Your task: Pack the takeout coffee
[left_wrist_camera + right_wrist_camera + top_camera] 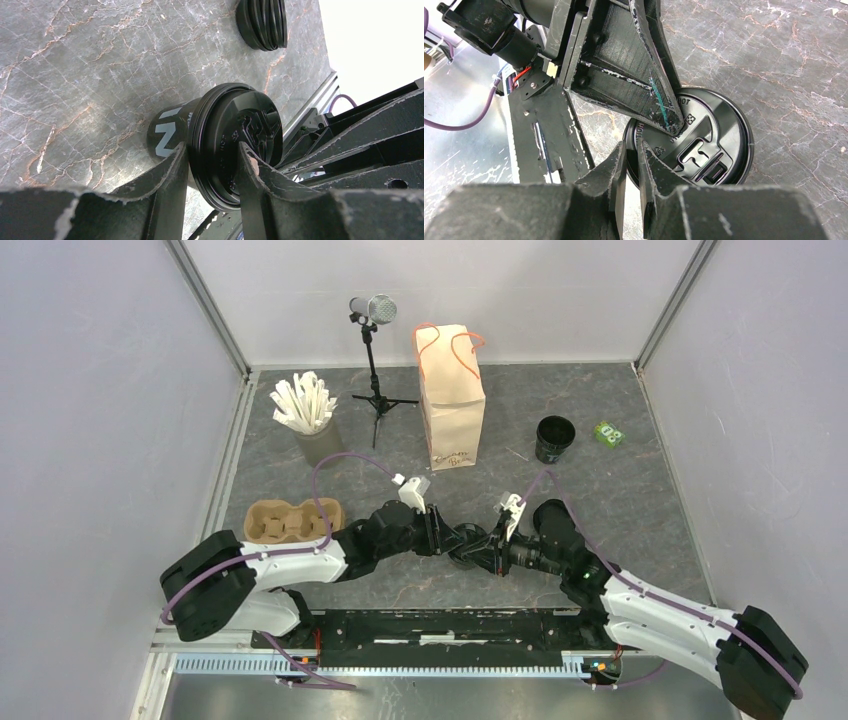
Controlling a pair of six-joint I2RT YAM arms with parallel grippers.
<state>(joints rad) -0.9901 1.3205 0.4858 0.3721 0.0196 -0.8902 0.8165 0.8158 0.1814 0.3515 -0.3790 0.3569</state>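
Note:
The takeout coffee, a small black cup (pixel 167 132) with a round black lid (pixel 235 135), is at the table's middle near the front. In the top view both grippers mostly hide it. My left gripper (pixel 212 150) is shut on it, one finger under the lid's rim against the cup wall and the other across the lid top. It also shows in the top view (pixel 450 538). My right gripper (pixel 631 146) is nearly shut at the near edge of the lid (pixel 719 145), and shows in the top view (pixel 487 545). The brown paper bag (pixel 452 405) stands upright at the back.
A second black round container (pixel 555 437) stands right of the bag. A grey cup of white sticks (pixel 315 430), a microphone stand (pixel 375 350), a cardboard cup carrier (pixel 290 520) and a green packet (pixel 608 433) are also on the table.

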